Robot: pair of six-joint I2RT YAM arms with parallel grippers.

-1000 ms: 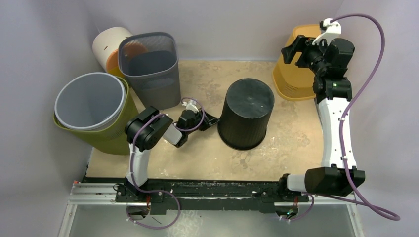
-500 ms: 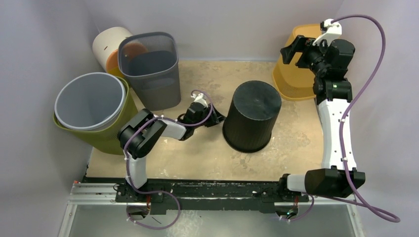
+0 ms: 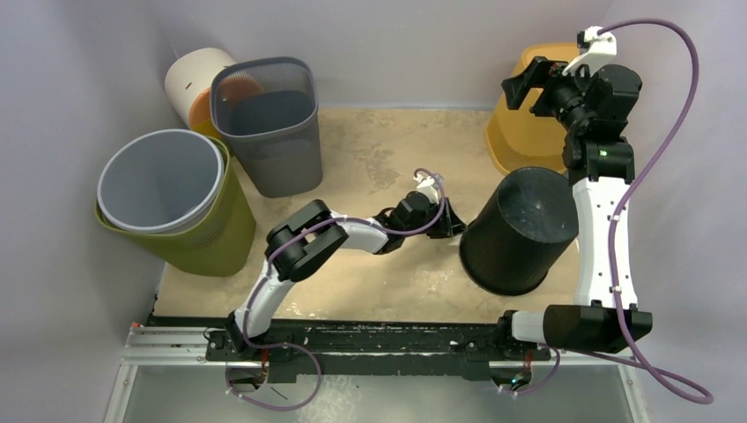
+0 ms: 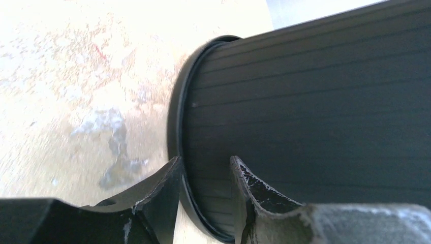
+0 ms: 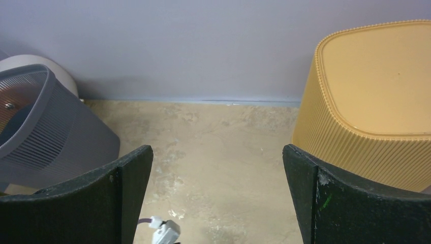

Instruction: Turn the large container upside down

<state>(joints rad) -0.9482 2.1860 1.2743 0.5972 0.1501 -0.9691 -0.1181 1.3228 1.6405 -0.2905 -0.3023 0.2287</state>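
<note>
The large black container (image 3: 520, 229) stands bottom up, flat on its mouth, beside my right arm. In the left wrist view its ribbed wall (image 4: 315, 101) fills the right side and its rim rests on the tan table (image 3: 388, 141). My left gripper (image 3: 454, 220) reaches far right to the rim's left side. Its fingers straddle the rim in the left wrist view (image 4: 204, 161), one finger on the mouth side and one on the outer wall. My right gripper (image 3: 526, 85) hangs high at the back right, open and empty, jaws wide in the right wrist view (image 5: 217, 152).
An orange basket (image 3: 515, 141) sits upside down at the back right, also in the right wrist view (image 5: 371, 101). A grey mesh bin (image 3: 269, 123), a white cylinder (image 3: 194, 79) and an olive bin holding a grey one (image 3: 163, 181) crowd the back left.
My left arm has stretched to the right. The black container has slid right but still stands flat on its mouth. The right gripper barely moved.
</note>
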